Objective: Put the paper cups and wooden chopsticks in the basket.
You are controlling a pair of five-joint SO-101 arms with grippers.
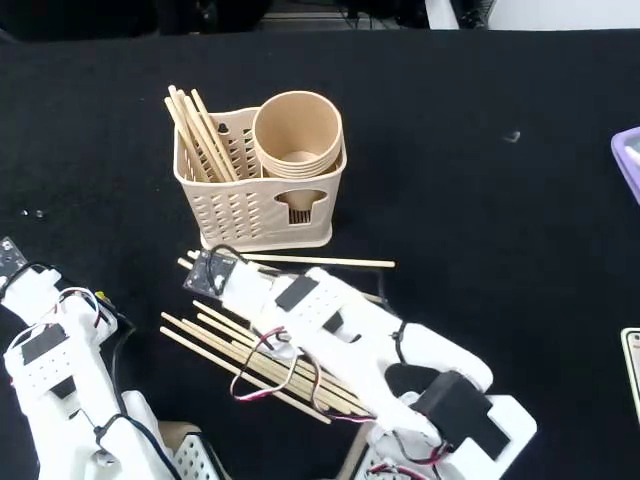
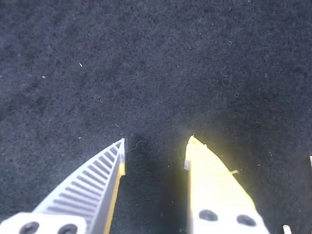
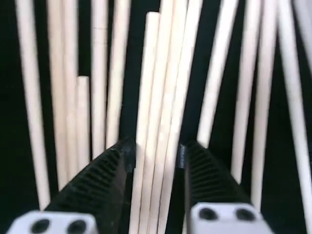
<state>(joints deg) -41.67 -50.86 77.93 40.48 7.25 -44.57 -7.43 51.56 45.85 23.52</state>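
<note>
At the left edge of the black table (image 1: pixel 480 250), the left arm (image 1: pixel 50 360) rested low. The left gripper (image 2: pixel 156 146) hung over bare cloth with its jaws parted by a clear gap and nothing between them.

Just right of that arm, a spread of loose chopsticks (image 1: pixel 212 343) lay flat on the cloth, running diagonally under the right arm (image 1: pixel 330 320). The right gripper (image 3: pixel 156 151) sat down among them with its jaws apart. About three sticks ran between the jaws and almost filled the gap, though they still lay level with the others, so a firm grip could not be confirmed.

Beyond the pile stood the cream basket (image 1: pixel 250 215). Its left compartment held a bundle of standing chopsticks (image 1: pixel 200 135) that leaned outward over the rim. Its right compartment held the paper cups (image 1: pixel 297 130), nested in a stack with the mouth upward. A single chopstick (image 1: pixel 320 261) lay crosswise on the cloth just in front of the basket.

At the far right edge, well apart from everything else, sat a purple object (image 1: pixel 628 160).
</note>
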